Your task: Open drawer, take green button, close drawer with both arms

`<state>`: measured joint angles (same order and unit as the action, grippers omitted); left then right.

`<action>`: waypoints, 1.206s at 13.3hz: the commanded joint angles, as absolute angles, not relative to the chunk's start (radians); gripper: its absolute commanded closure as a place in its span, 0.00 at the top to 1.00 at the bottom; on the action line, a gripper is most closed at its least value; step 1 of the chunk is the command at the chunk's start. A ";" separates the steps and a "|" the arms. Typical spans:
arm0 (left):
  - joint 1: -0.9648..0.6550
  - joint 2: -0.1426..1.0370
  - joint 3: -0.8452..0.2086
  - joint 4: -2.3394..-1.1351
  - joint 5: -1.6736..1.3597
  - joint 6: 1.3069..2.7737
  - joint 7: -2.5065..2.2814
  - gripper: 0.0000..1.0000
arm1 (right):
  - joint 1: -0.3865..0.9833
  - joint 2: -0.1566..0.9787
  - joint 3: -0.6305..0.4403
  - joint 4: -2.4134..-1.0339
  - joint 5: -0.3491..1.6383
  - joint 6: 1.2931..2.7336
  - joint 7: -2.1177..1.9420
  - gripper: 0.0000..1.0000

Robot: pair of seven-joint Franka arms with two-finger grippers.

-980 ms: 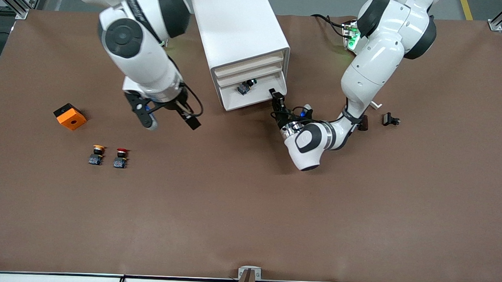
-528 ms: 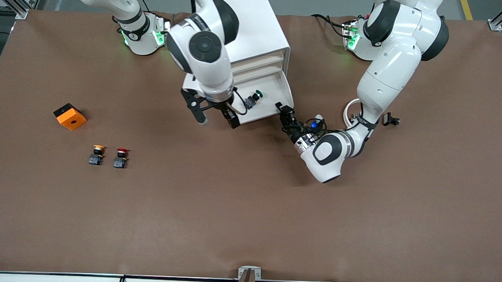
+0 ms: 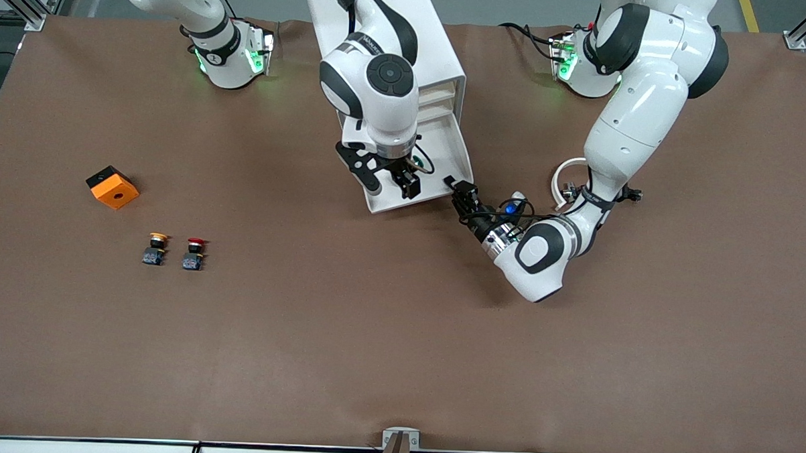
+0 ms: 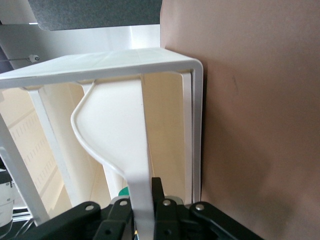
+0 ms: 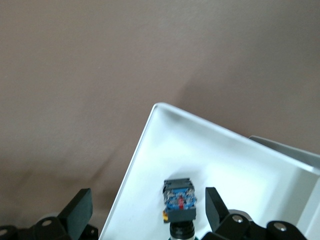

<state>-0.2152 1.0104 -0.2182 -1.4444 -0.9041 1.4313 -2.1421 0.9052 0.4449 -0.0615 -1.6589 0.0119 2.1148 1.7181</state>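
Note:
The white cabinet [image 3: 436, 50] stands at the table's robot edge, with its lowest drawer [image 3: 442, 157] pulled out toward the front camera. My left gripper [image 3: 460, 190] is at the drawer's front corner on the left arm's side. In the left wrist view this gripper [image 4: 146, 196] is shut on the drawer's thin white wall [image 4: 135, 165]. My right gripper [image 3: 391, 181] hangs open over the drawer. Its fingers [image 5: 80, 210] are still well above the button [image 5: 179, 200]. The button lies on the drawer's floor [image 5: 240, 165], and its green cap [image 4: 121, 192] peeks past the wall.
Toward the right arm's end lie an orange block [image 3: 113, 187], an orange-capped button [image 3: 155, 248] and a red-capped button [image 3: 193, 253]. Beside the left arm's elbow are a small black part [image 3: 631, 193] and a white ring [image 3: 566, 173].
The right arm swung from the right arm's end of the table to above the drawer. The left gripper drew the drawer farther out toward the front camera, still holding it.

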 commanded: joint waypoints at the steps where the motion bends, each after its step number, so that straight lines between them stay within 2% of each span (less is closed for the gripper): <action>1: -0.209 1.019 -0.221 -1.424 -0.939 1.440 -2.137 0.34 | 0.933 0.448 -0.072 -1.661 -0.006 2.157 1.729 1.00; 3: -0.210 1.022 -0.221 -1.424 -0.937 1.440 -2.134 0.83 | 0.942 0.460 -0.072 -1.666 -0.008 2.174 1.721 1.00; 4: -0.210 1.020 -0.221 -1.424 -0.934 1.440 -2.132 1.00 | 0.945 0.471 -0.072 -1.678 -0.012 2.184 1.717 1.00; 10: -0.207 1.008 -0.221 -1.417 -0.919 1.448 -2.122 1.00 | 0.973 0.491 -0.072 -1.721 -0.041 2.244 1.689 1.00; 16: -0.195 0.982 -0.224 -1.336 -0.807 1.456 -2.021 1.00 | 0.974 0.526 -0.071 -1.721 -0.040 2.241 1.695 1.00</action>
